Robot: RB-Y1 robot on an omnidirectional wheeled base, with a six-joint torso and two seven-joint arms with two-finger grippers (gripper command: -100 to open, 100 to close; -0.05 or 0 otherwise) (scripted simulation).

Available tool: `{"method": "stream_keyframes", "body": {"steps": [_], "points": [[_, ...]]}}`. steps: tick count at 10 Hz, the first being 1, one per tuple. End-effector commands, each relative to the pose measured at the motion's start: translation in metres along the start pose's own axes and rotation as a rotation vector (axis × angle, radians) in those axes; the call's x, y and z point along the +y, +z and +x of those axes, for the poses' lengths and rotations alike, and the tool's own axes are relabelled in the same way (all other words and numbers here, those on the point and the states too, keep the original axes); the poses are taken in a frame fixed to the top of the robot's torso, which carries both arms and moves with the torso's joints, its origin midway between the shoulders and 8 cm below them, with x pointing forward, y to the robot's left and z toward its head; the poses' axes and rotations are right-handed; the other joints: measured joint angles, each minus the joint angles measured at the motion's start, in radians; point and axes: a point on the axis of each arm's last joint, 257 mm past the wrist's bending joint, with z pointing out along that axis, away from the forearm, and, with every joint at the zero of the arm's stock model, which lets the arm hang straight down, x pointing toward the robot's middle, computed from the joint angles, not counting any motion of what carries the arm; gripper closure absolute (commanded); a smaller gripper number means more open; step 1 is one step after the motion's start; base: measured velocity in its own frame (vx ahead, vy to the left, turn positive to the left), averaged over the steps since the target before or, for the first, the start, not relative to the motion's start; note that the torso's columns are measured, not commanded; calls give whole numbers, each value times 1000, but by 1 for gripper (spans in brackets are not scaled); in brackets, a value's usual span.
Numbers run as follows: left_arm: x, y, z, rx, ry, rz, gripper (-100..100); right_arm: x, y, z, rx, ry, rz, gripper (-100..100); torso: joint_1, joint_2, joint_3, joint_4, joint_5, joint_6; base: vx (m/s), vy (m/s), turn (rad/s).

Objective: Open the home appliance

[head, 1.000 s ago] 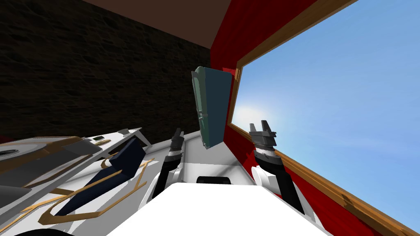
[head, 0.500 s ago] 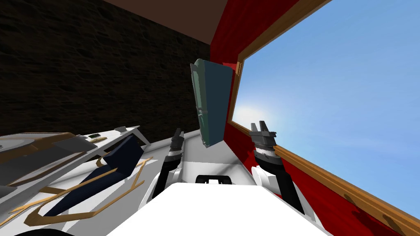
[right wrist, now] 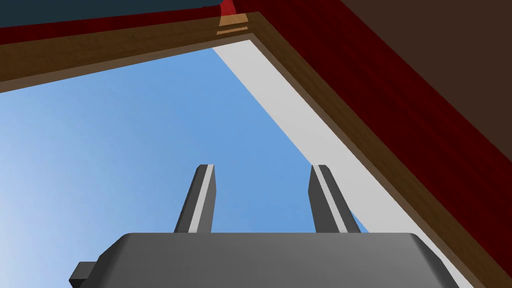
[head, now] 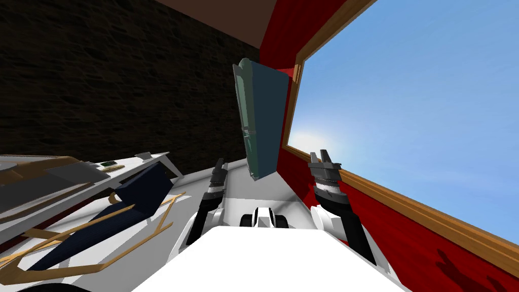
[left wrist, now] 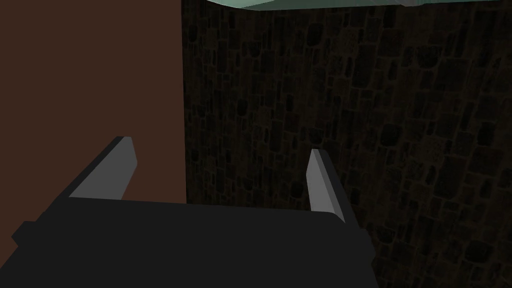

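The home appliance is a tall teal-green fridge (head: 262, 121) standing in the corner between the dark stone wall and the red wall. Its lighter green front faces left and looks closed, with a small handle part (head: 248, 133) halfway up. My left gripper (head: 219, 166) is raised just short of the fridge's foot and to its left, apart from it. In the left wrist view this gripper (left wrist: 220, 157) is open and empty, with a strip of the fridge (left wrist: 310, 4) beyond the fingertips. My right gripper (head: 324, 156) is held up to the right of the fridge. It is open (right wrist: 260, 172) and empty.
A white table and a dark blue chair with a gold frame stand on my left. A wood-framed window (head: 405, 126) takes up the red wall on my right. White floor (head: 263, 187) lies between me and the fridge.
The whole head view has shifted: the fridge now sits slightly higher and larger and the table has slid off to the left, so I have moved. Both arms hold the same pose.
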Motion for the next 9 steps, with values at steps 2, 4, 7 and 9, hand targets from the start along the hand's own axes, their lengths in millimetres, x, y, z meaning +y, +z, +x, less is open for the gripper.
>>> {"method": "stream_keyframes", "body": {"steps": [2, 4, 7, 9], "points": [[6, 5, 2, 70, 12, -12, -100, 0, 0, 0, 0, 0, 0, 0, 0, 3, -6, 4, 0, 0, 62, -20, 2], [10, 9, 1, 104, 11, -23, -100, 0, 0, 0, 0, 0, 0, 0, 1, 4, -5, 4, 0, 0, 74, -23, 3], [16, 19, -3, 146, 1, -44, -100, 0, 0, 0, 0, 0, 0, 0, 0, 4, -5, 4, 0, 0, 101, -36, 4], [19, 27, -7, 171, -9, -58, -100, 0, 0, 0, 0, 0, 0, 0, 0, 4, -5, 4, 0, 0, 115, -38, 6]]}}
